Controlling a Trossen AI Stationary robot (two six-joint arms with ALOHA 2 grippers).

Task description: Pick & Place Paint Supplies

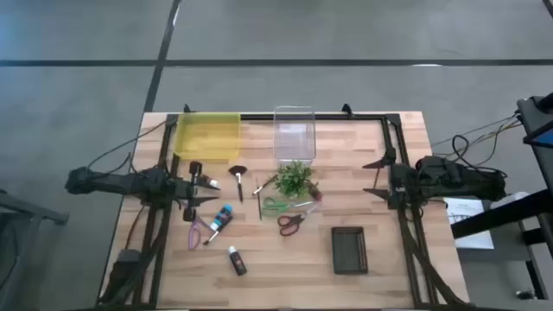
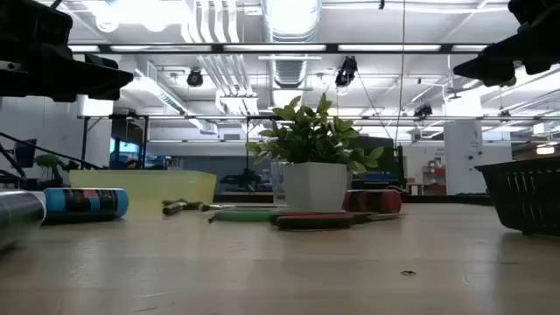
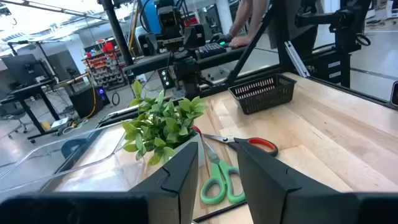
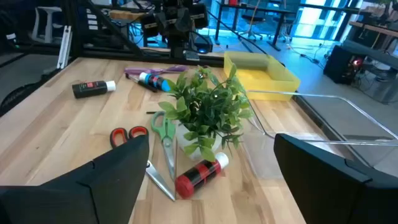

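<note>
Wooden bench (image 1: pixel 380 216) fills the middle, both arms parked at its edges. Left hand (image 1: pixel 210 192) hovers over the left side, fingers set narrowly apart with nothing between them; the wrist view shows only a slim gap. Right hand (image 1: pixel 373 177) waits at the right edge, fingers spread wide and empty.

Yellow tray (image 1: pixel 207 136) sits at the back left, a clear bin (image 1: pixel 294 131) beside it, its walls hard to trace. Dark basket (image 1: pixel 348 249) stands front right, cut off at the frame edge in the low view.

Potted plant (image 1: pixel 294 179) is at the centre, and it hides much of what lies behind it from bench level. Just in front lie the green scissors (image 1: pixel 278 206) and red scissors (image 1: pixel 290 223), blades crossing near each other. Purple scissors (image 1: pixel 198 233) lie front left, touching the blue tube (image 1: pixel 222 217). Black tube (image 1: pixel 236 260) lies nearest the front edge. A red tube (image 4: pixel 200 173) rests by the plant, barely visible from overhead. Fan brush (image 1: pixel 238 179) and a thin brush (image 1: pixel 257 200) lie left of the plant, too small to detail.
</note>
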